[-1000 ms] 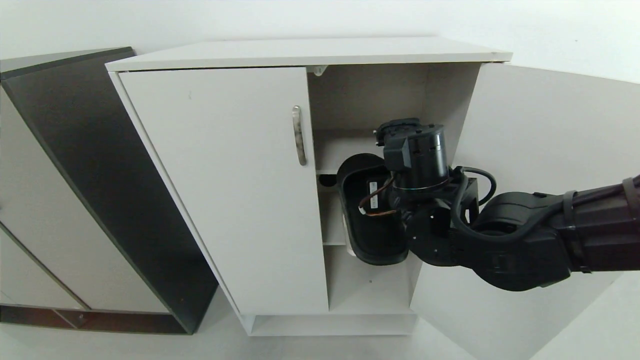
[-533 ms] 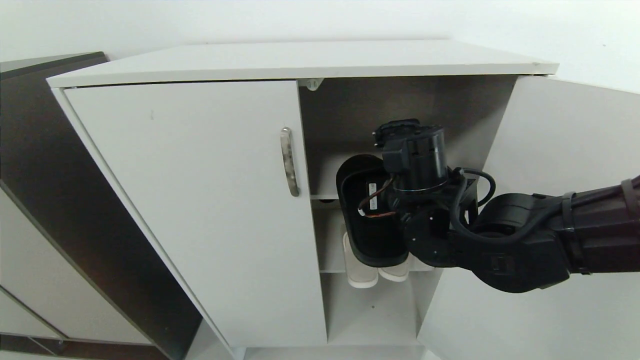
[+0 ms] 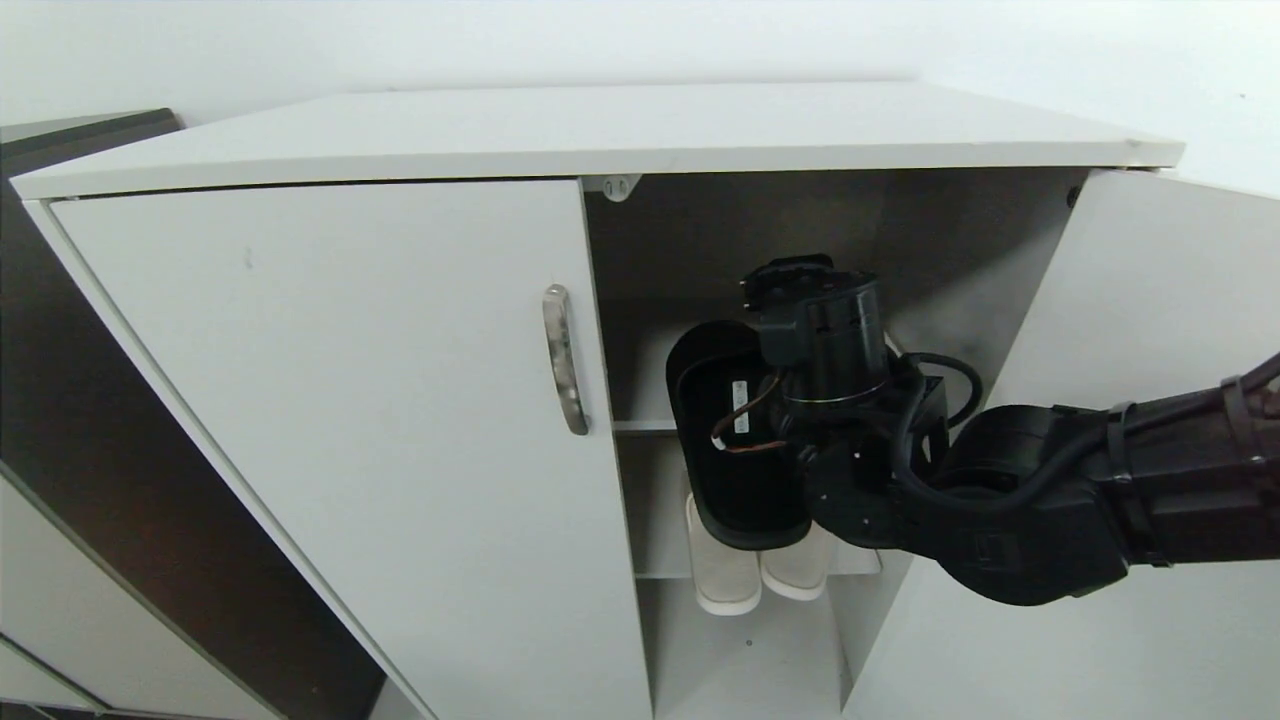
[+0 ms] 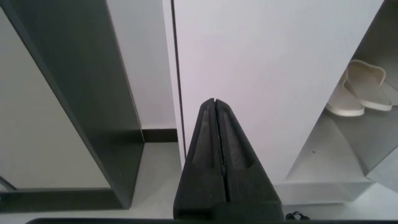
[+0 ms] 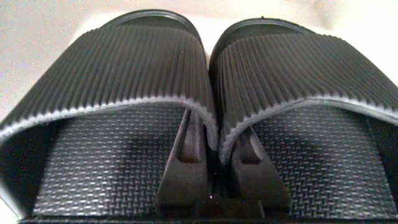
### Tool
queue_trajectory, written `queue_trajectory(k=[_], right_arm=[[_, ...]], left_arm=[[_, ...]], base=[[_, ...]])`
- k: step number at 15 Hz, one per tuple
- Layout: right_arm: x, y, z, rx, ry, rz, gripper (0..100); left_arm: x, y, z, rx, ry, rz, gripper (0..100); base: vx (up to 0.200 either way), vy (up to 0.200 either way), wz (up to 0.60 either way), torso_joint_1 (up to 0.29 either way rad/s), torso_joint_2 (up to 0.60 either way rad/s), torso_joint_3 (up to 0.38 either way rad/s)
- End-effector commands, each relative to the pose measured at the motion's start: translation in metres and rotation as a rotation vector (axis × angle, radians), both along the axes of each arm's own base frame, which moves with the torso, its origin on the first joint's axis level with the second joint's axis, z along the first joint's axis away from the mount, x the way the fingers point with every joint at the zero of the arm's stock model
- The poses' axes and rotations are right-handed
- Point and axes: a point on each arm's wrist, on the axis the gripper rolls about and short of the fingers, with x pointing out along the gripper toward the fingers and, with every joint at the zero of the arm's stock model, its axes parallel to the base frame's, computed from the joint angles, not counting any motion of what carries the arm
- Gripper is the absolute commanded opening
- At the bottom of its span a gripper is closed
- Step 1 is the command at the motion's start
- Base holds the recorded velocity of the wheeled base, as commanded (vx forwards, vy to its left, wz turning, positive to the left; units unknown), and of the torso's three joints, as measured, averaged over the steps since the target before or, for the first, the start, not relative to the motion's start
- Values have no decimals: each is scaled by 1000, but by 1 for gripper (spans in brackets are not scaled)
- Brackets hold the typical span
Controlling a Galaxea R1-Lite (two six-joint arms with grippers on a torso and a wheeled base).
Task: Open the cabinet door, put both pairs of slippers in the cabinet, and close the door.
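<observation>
Head view is up, and the right arm is at the cabinet (image 3: 600, 130) with the black slippers (image 3: 735, 440). Where exactly are they?

Right at the open right half, held roughly level with their toes pointing in, in front of the upper shelf. They hang just above the white slippers (image 3: 760, 575), which lie side by side on the shelf below, ends poking over its front edge.

And the grip?

Right wrist view tells it: the right gripper (image 5: 214, 134) has one finger tucked under each strap, squeezing the inner walls of both black slippers together between them. Nearly closed, a firm pinch.

Doors?

The left door (image 3: 350, 400) is flat shut, its metal handle (image 3: 563, 360) beside the gap. The right door (image 3: 1130, 400) stands swung wide.

What about the other arm?

The left gripper (image 4: 215, 106) sits low in front of that shut left door, fingers pressed flat together with nothing between them. A dark cabinet (image 4: 93, 93) stands just beside.
</observation>
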Motion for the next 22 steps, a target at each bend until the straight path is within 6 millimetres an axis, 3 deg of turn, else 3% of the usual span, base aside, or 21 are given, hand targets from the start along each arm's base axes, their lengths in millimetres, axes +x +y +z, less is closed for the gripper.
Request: queue_trajectory(k=[1,6,13,22], right_arm=[[4,2,-5,0,7,0,0],[21,3,-5,16,2,-8,0],[67,12,9,48,-27,-57,0],[80,9,14,55,-25,-45,0]], left_arm=[[0,0,0,0,0,1,0],[0,0,0,-2,1,1,0],[0,0,0,-3,0,2,0],[0,0,0,-3,1,1,0]], base=[[0,0,0,0,0,0],[0,0,0,0,0,0],[0,0,0,0,0,0],[0,0,0,0,0,0]])
